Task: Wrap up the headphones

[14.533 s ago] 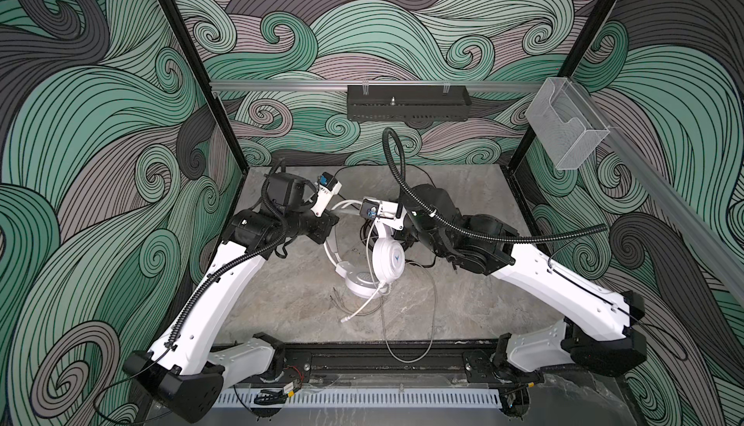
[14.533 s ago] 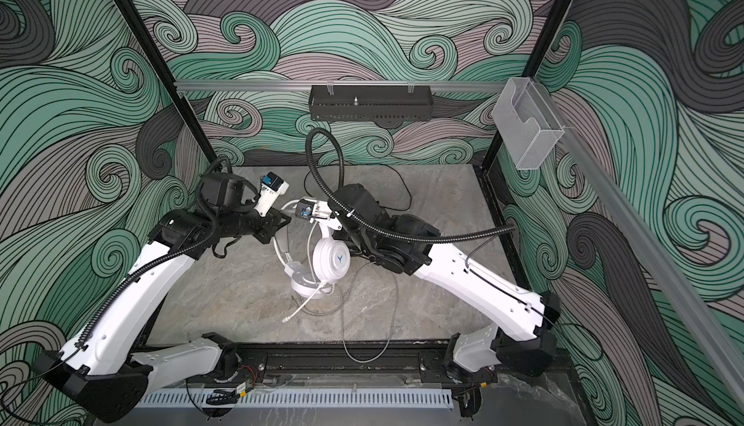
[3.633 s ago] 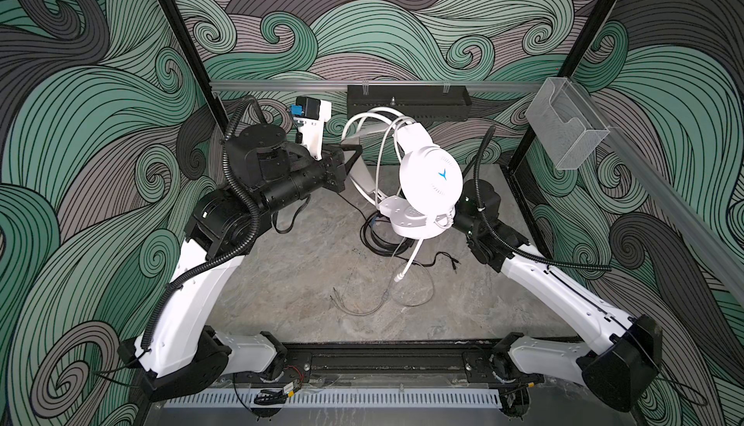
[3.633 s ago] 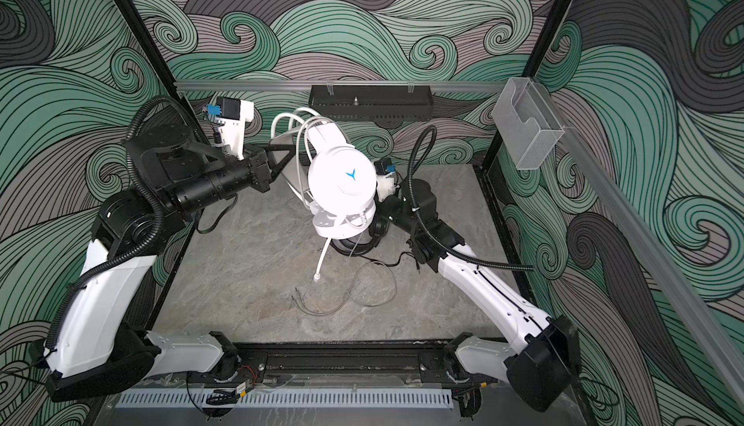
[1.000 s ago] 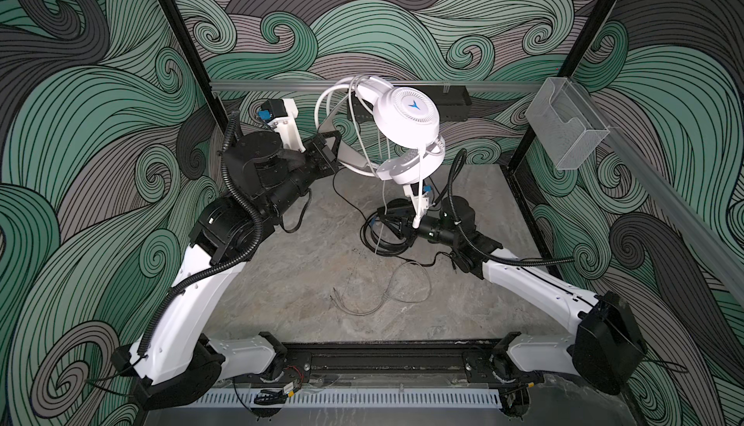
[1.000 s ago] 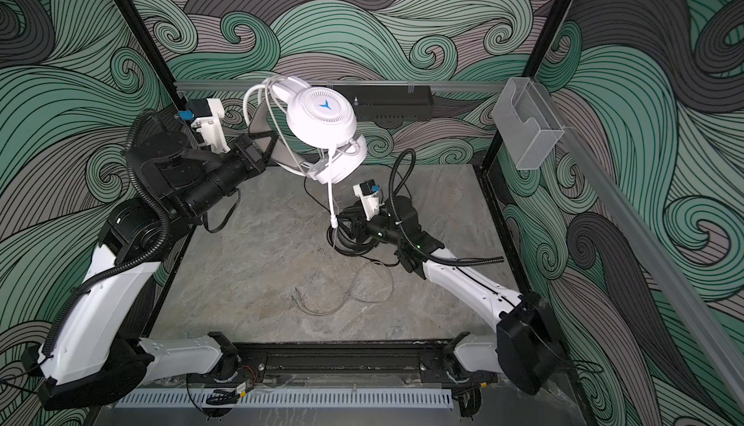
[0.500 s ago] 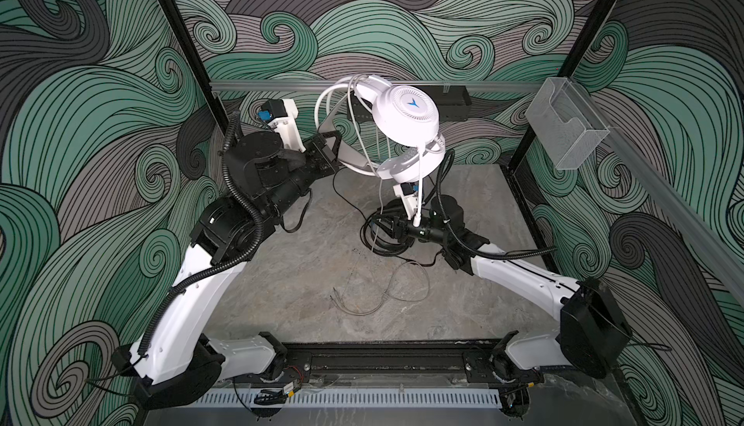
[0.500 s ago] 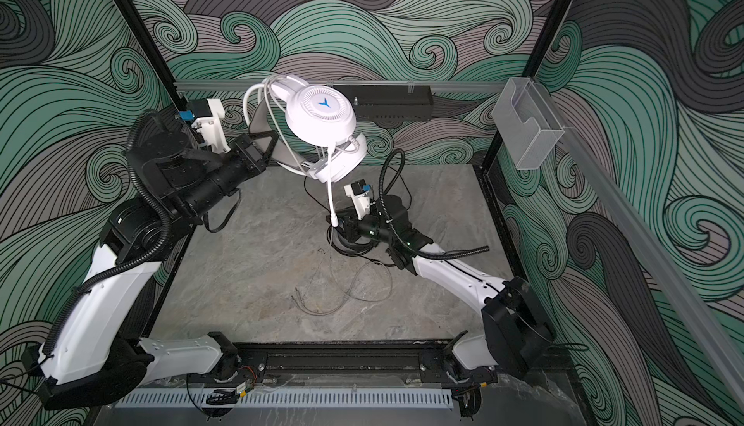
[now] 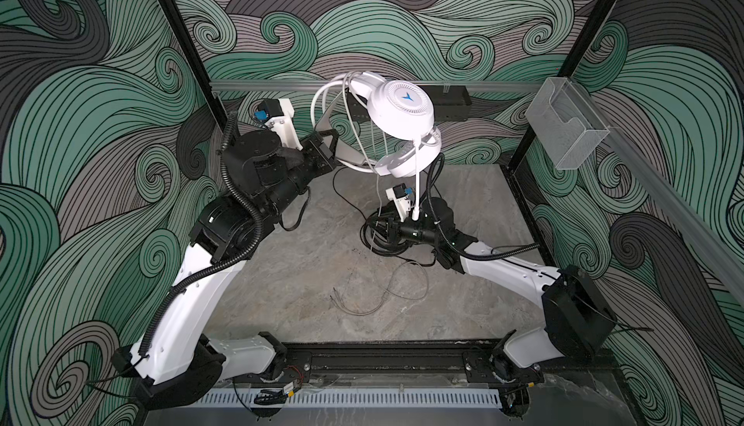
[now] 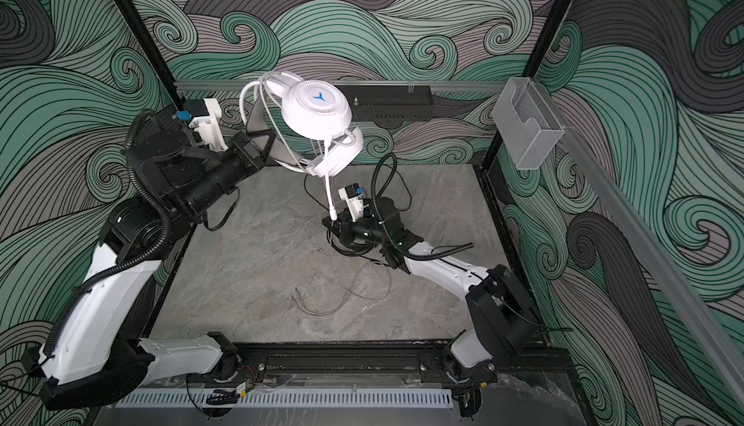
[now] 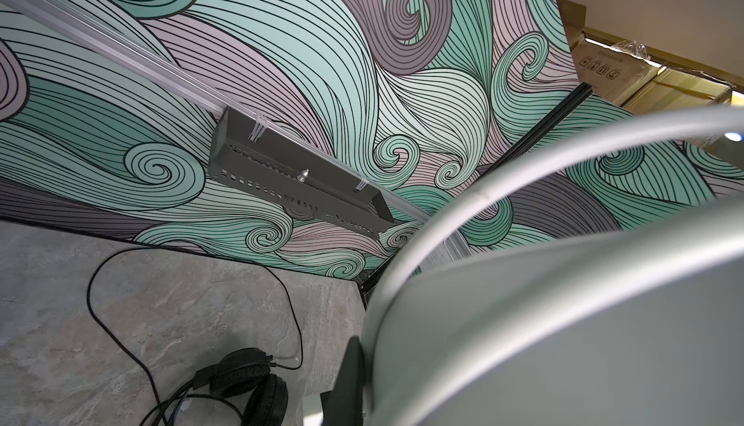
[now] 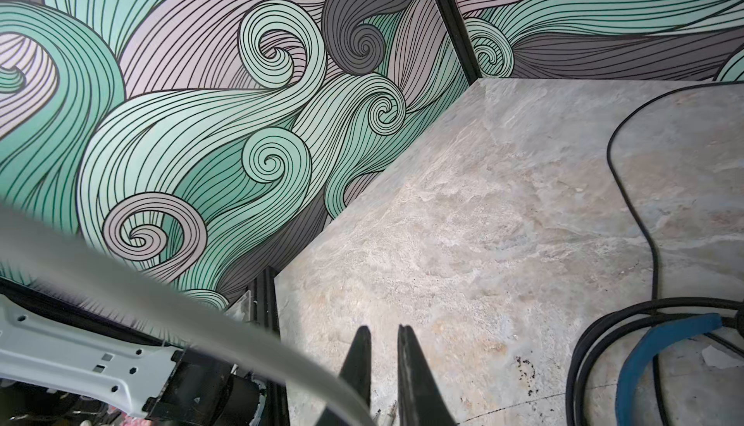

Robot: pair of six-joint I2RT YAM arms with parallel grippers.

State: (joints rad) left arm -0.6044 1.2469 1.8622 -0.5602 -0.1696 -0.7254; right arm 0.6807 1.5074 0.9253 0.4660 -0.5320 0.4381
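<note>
My left gripper [image 9: 335, 150] [image 10: 263, 147] is shut on the headband of the white headphones [image 9: 402, 110] [image 10: 318, 108] and holds them high over the back of the table. That headband [image 11: 563, 323] fills the left wrist view, pressed against one black finger [image 11: 349, 383]. A white stalk [image 9: 416, 190] [image 10: 329, 194] hangs from the upper cup. My right gripper [image 9: 379, 227] [image 10: 332, 228] [image 12: 384, 331] sits low at the stalk's tip, its jaws nearly together on thin pale cable strands. The black headphones [image 11: 249, 379] [image 12: 652, 347] lie on the table right beside it.
Loose pale cable [image 9: 386, 291] [image 10: 354, 287] loops on the marble table toward the front. A black cable [image 9: 346, 190] curves across the back. A clear plastic bin [image 9: 563, 130] hangs on the right wall and a black box [image 9: 447, 99] on the back rail.
My right gripper's jaws are slightly wider apart, and the arm has moved down beside the black headphones. The left arm and white headphones have moved much higher.
</note>
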